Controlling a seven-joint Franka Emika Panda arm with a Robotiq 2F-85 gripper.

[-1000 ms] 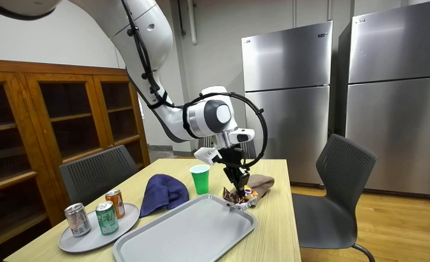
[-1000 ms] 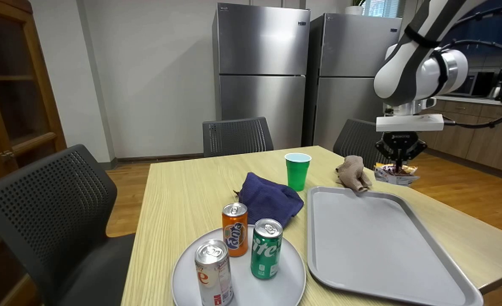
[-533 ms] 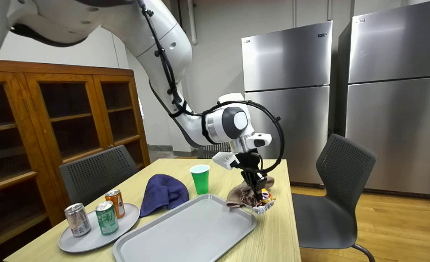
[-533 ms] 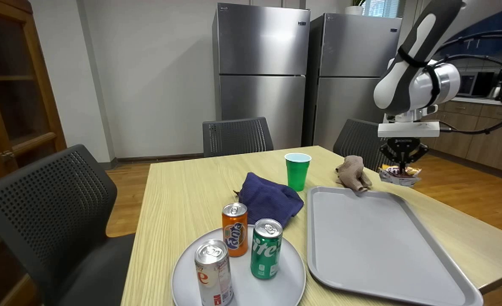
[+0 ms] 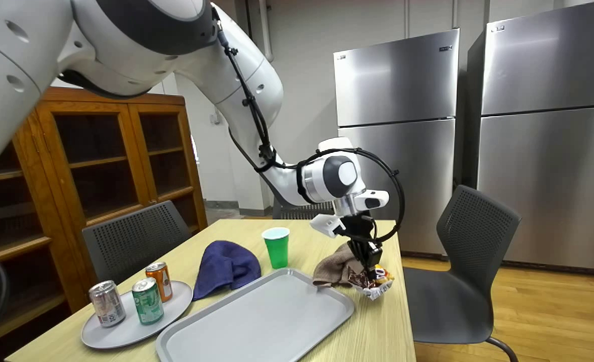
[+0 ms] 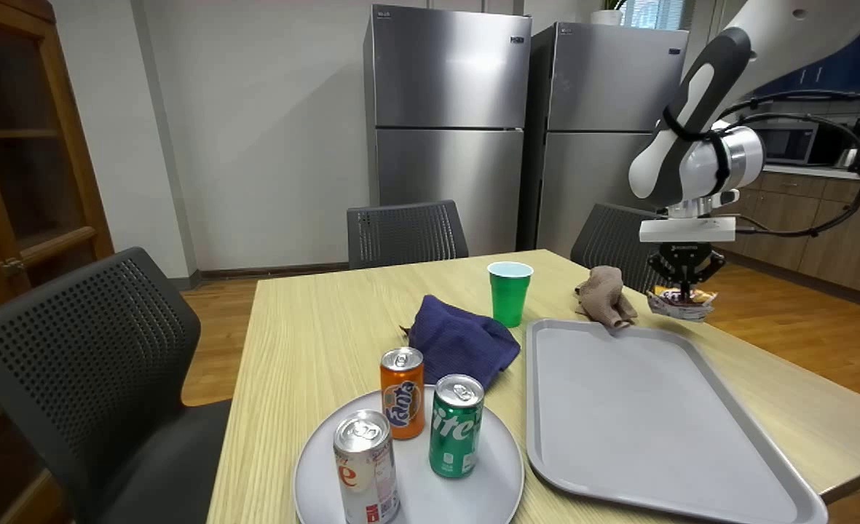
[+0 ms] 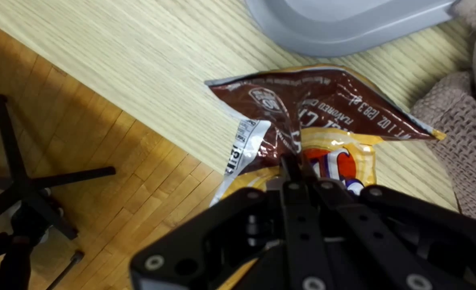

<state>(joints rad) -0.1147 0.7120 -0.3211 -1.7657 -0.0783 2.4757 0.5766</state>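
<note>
My gripper point(image 7: 296, 161) is shut on a crinkled snack bag point(image 7: 334, 100), brown and yellow with a silver-white panel, pinched into a fold between the fingertips. In both exterior views the gripper point(image 5: 371, 274) point(image 6: 684, 291) points down, with the bag point(image 5: 383, 277) point(image 6: 681, 308) spreading out around its tips. The bag is near the table's side edge, beyond a corner of the grey tray point(image 5: 256, 317); whether it touches the tabletop I cannot tell. Close beside it lies a brown cloth point(image 5: 334, 266), on the right in the wrist view. The fingers hide the bag's middle.
A green cup point(image 5: 276, 249) and a dark blue cloth point(image 6: 459, 338) stand behind the tray. A round plate point(image 6: 419, 502) carries three cans, among them an orange can point(image 6: 403, 397). Dark chairs point(image 5: 457, 281) surround the table, and past its edge is wooden floor point(image 7: 141, 173).
The arm has carried the bag away from the tray's corner, rightward and a little lower in an exterior view. More of the brown cloth shows now. The gripper has stayed shut.
</note>
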